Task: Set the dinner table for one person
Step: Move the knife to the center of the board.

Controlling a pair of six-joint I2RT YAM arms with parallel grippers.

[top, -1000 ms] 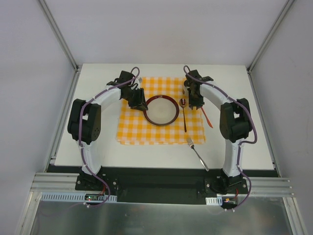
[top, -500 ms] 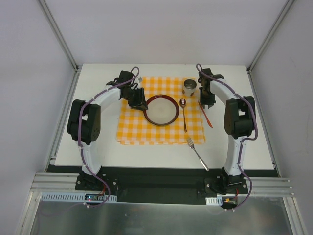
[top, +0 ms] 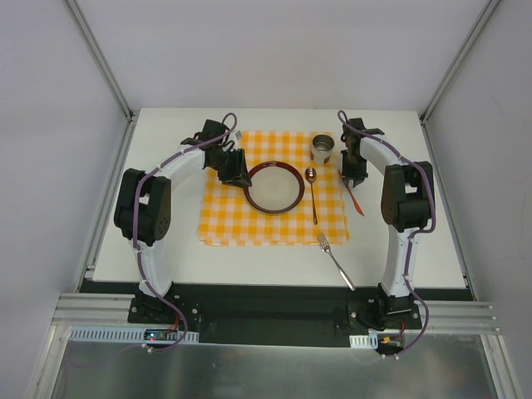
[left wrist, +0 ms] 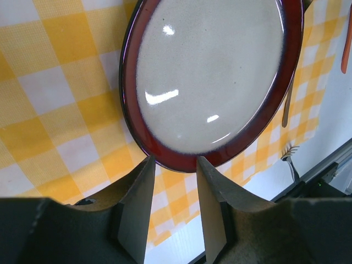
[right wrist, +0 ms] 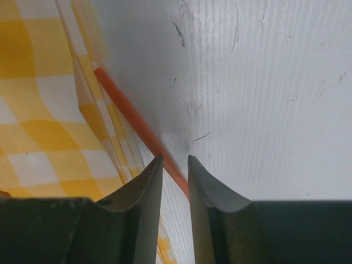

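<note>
Top external: dinner table (top: 166, 249), pale walls (top: 266, 50); left end effector (top: 241, 176) part-open, right end effector (top: 356, 177) narrower; empty.

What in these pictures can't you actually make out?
Orange utensil: top view, too small, one end under the right gripper; right wrist view shows only a thin shaft, so its kind is unclear.
Grip on it: right wrist view, the fingers hide the contact.
Fork: left wrist view, handle end unclear against the dark table edge.
</note>
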